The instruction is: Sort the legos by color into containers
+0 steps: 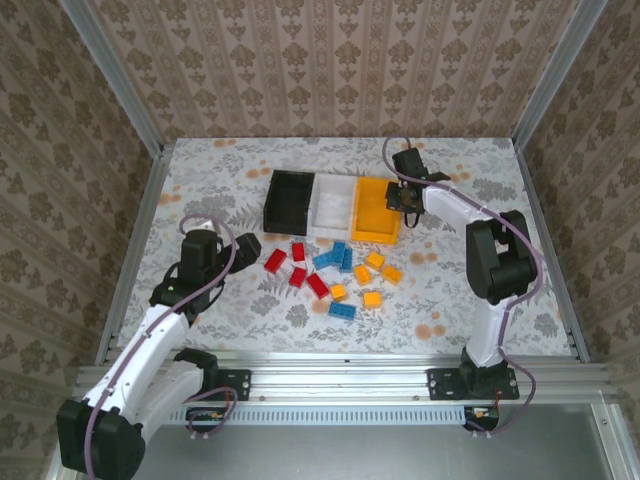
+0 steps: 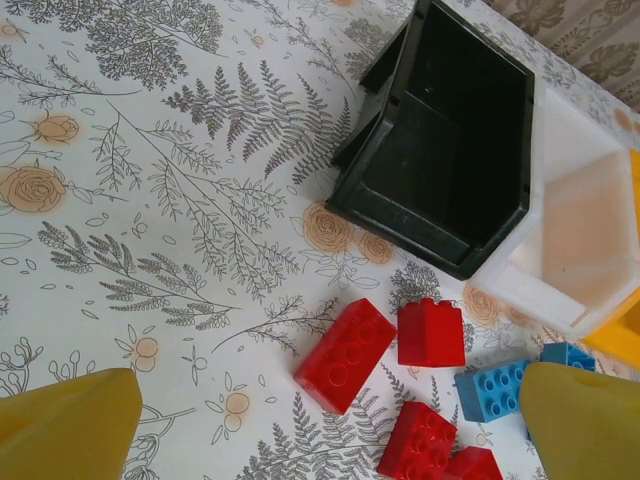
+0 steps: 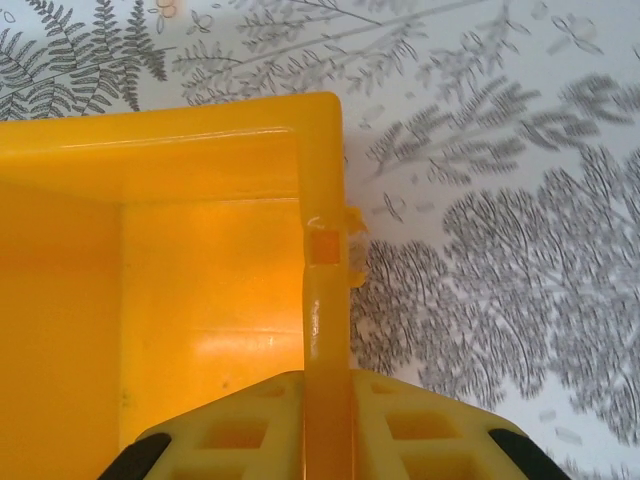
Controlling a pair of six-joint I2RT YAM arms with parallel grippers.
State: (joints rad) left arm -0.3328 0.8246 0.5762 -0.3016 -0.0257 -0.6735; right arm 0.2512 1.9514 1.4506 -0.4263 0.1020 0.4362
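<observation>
Three bins stand side by side on the flowered table (image 1: 200, 190). The white bin (image 1: 333, 205) is in the middle, the black bin (image 1: 290, 200) touches its left side and the yellow bin (image 1: 377, 210) touches its right side.

Loose bricks lie on the table just in front of the white bin, on the side toward the arms. The red bricks (image 1: 298, 277) are in front of it and to its left. The blue bricks (image 1: 335, 258) are mostly straight in front of it, with one lying farther out. The orange bricks (image 1: 372, 272) are in front of it and to its right.

At the wall of the yellow bin that faces away from the white bin is the right gripper (image 3: 328, 400). It is clamped on that wall, with one finger inside the bin and one outside. A corner of the bin lies just ahead of the fingers.

To the left of the white bin and nearer the arms, past the black bin's front corner, is the left gripper (image 1: 247, 246). It is beside the red bricks, its fingers are spread wide, and it grips nothing. From its wrist camera, red bricks and one blue brick lie on the table below, between the two yellow pads.
</observation>
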